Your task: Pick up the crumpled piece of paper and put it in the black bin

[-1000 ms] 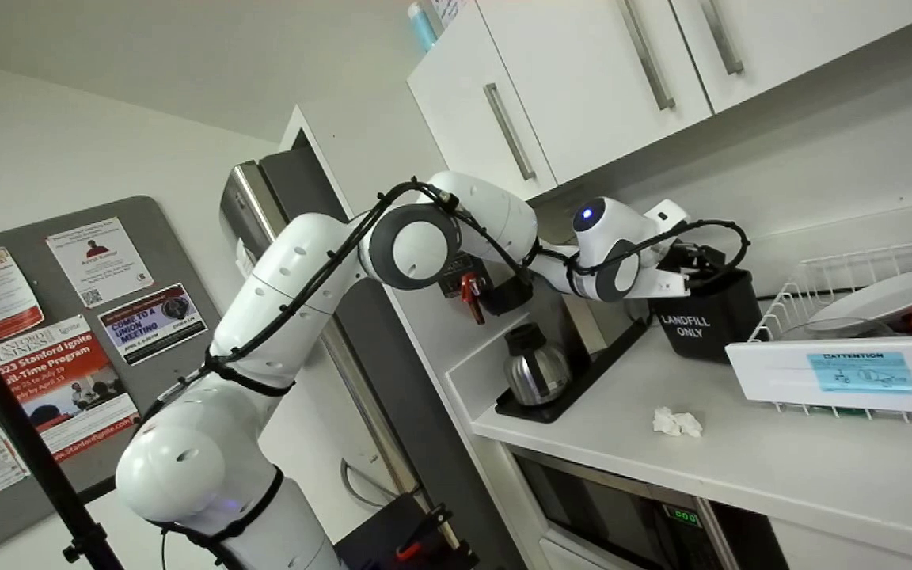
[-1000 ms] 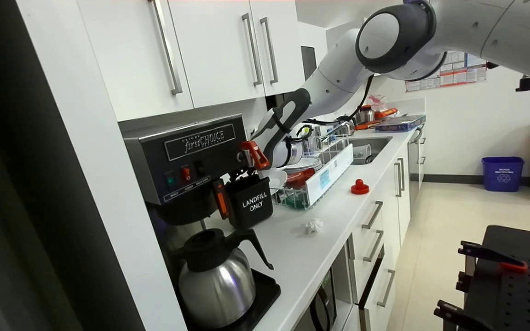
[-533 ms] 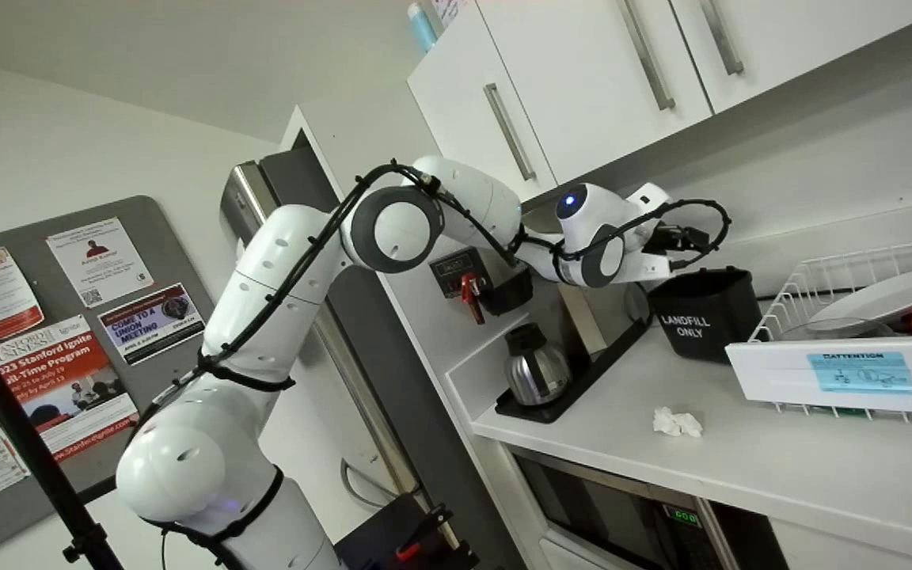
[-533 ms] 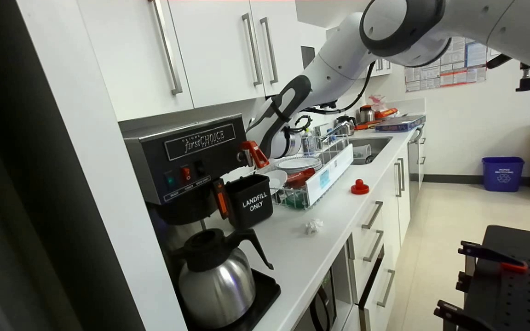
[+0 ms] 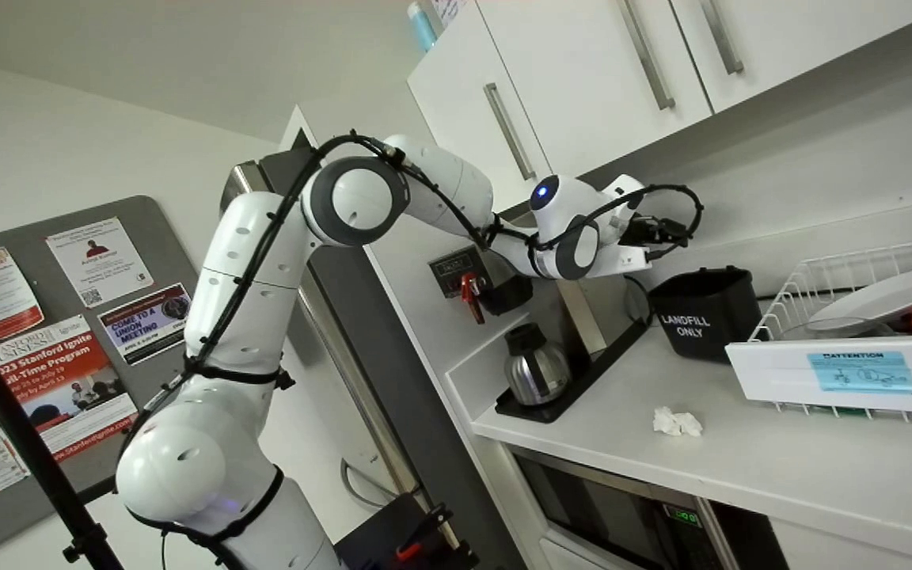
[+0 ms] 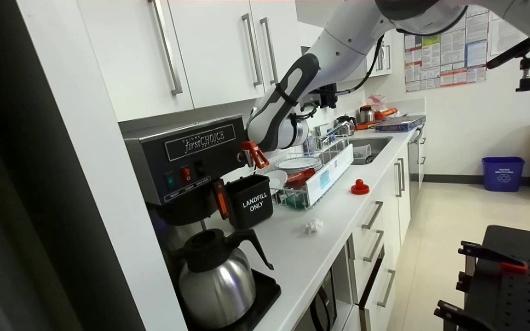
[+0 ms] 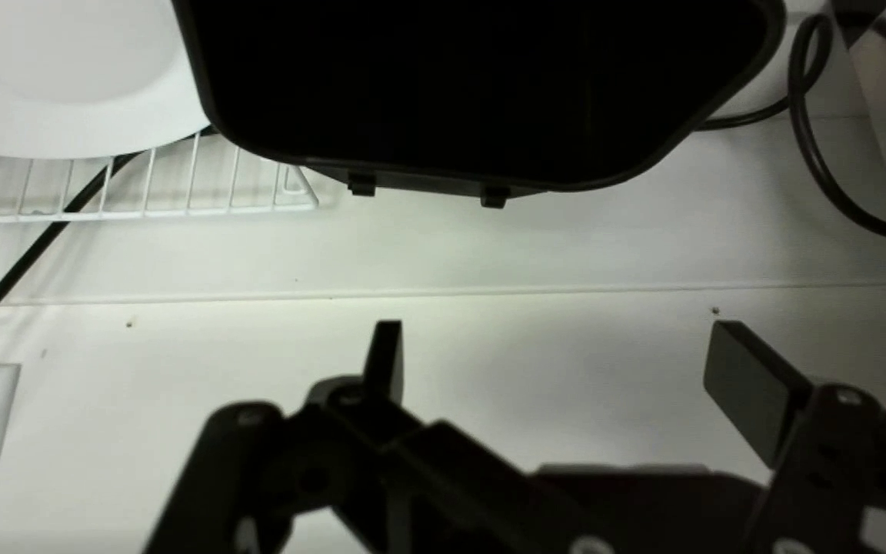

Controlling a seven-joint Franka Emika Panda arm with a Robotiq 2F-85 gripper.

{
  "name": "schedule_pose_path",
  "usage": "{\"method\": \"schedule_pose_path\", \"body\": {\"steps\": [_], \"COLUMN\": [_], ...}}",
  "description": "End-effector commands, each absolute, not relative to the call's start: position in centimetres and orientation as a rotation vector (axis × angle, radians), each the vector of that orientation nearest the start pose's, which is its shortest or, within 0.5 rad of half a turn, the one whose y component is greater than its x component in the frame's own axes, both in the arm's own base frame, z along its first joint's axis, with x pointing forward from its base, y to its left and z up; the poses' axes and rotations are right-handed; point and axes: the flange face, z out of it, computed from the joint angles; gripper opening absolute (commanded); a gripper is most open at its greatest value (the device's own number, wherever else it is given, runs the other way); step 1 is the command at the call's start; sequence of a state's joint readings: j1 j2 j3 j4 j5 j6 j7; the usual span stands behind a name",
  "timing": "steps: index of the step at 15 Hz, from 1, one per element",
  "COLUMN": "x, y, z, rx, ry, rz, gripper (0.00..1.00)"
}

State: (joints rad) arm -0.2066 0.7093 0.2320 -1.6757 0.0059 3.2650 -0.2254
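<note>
The crumpled paper (image 5: 677, 422) is a small white wad lying on the counter, also seen in an exterior view (image 6: 313, 225). The black bin (image 5: 705, 321) is marked "LANDFILL ONLY" and stands upright behind the paper, beside the dish rack; it shows in both exterior views (image 6: 250, 202). In the wrist view its rim (image 7: 428, 175) is at the top and its inside is too dark to see into. My gripper (image 7: 562, 362) is open with nothing between its fingers. In an exterior view the gripper (image 5: 674, 231) is above the bin, apart from it and the paper.
A coffee machine (image 6: 191, 156) with a steel jug (image 6: 219, 285) stands beside the bin. A white dish rack (image 5: 844, 372) with plates is on the bin's other side. Cabinets (image 5: 583, 71) hang above the arm. A red object (image 6: 360, 187) lies on the counter.
My gripper has risen from the bin's opening and drawn back towards the arm's base side. The arm has lifted. The paper and the bin have not moved.
</note>
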Motion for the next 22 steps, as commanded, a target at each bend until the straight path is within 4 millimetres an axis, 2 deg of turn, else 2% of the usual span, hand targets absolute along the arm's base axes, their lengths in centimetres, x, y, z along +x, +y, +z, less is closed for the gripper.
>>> {"method": "schedule_pose_path", "body": {"steps": [1,5,6,9,14,22], "x": [68.9,65.0,64.1,61.8,57.6,56.0], "y": [-1.9,-3.3,-3.0,-3.3,-6.7,-12.0], "z": [32.4,33.2,33.6,34.6,37.9,41.0], "rx": [-2.822,-2.857,-2.85,-2.85,-2.919,-3.02], "ry": [-0.151,-0.144,-0.184,-0.162,-0.043,0.002], "rz": [-1.374,-1.381,-1.351,-1.288,-1.214,-0.779], "gripper": [1.0,1.0,1.0,1.0,1.0,1.0]}}
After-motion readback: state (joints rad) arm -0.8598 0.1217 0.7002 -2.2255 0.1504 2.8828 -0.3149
